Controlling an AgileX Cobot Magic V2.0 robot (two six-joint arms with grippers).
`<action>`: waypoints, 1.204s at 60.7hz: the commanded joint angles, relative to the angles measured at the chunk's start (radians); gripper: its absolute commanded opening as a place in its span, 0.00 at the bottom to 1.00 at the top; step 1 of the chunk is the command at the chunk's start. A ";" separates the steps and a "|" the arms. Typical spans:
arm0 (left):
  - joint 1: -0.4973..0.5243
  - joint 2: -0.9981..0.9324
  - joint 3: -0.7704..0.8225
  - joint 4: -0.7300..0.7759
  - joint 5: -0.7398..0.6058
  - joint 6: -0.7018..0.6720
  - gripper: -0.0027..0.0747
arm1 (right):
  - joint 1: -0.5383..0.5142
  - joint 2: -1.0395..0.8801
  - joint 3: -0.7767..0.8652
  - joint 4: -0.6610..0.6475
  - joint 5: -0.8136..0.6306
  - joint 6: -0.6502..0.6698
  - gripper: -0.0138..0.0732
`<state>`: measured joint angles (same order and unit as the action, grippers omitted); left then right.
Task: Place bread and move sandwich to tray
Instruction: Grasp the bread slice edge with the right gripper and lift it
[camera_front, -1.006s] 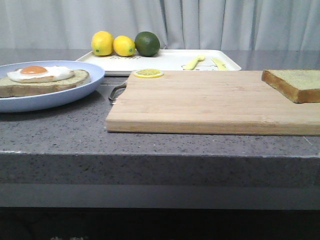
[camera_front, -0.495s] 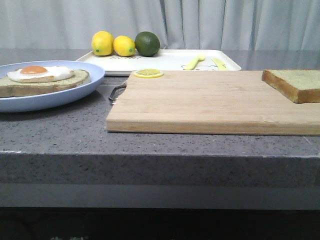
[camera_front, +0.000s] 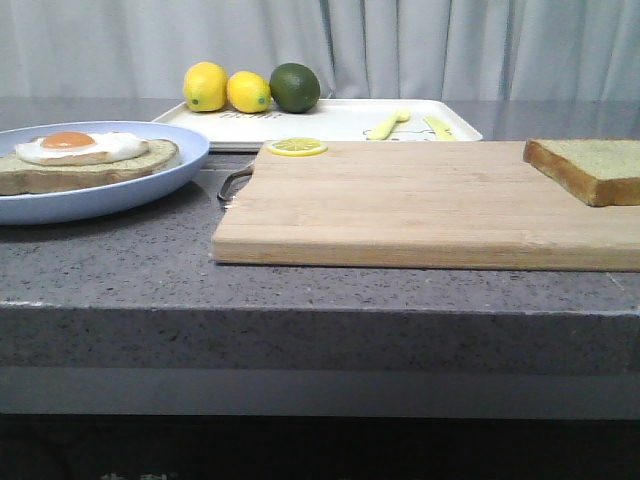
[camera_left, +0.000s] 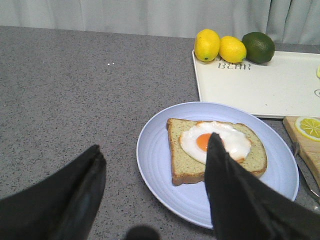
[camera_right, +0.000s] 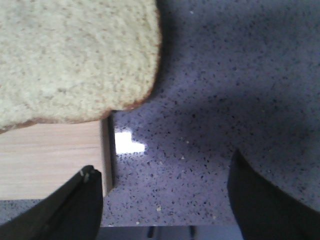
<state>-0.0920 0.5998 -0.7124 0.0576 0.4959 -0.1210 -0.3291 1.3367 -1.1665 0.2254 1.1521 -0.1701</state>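
Bread: the bread lies flat on the cutting board at its right end, toward the right edge of the tabletop; in the right wrist view the slice overhangs the board's corner, part of it out over the grey countertop
Sandwich: the sandwich, a crusted slice topped with a fried egg, sits in its pale blue plate near the left edge of the tabletop, just beside the cutting board's left end but not touching it
Tray: the tray lies along the far edge of the tabletop, behind the cutting board and plate; its middle is bare white
Fruit: two lemons and an avocado stand in a row at the tray's far left corner
Small items on tray: two pale yellow utensils lie near the tray's right end; what kind they are is too small to tell
Lemon slice: a lemon slice rests on the cutting board's far left corner
Left gripper: the left gripper hovers above the plate with its dark fingers spread wide and nothing between them; one finger overlaps the egg in the wrist view, contact cannot be told
Right gripper: the right gripper is above the countertop beside the bread, fingers spread apart and holding nothing
Arms in front view: neither arm appears there
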 joint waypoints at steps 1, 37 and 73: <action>-0.007 0.007 -0.028 0.004 -0.083 0.000 0.58 | -0.137 0.027 -0.033 0.199 0.003 -0.144 0.78; -0.007 0.007 -0.028 0.027 -0.095 0.000 0.58 | -0.279 0.385 -0.033 0.753 0.157 -0.585 0.78; -0.007 0.007 -0.028 0.027 -0.097 0.000 0.58 | -0.250 0.414 -0.036 0.824 0.182 -0.601 0.28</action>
<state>-0.0920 0.5998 -0.7124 0.0796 0.4816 -0.1210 -0.5680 1.7982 -1.1825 0.9860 1.2025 -0.7551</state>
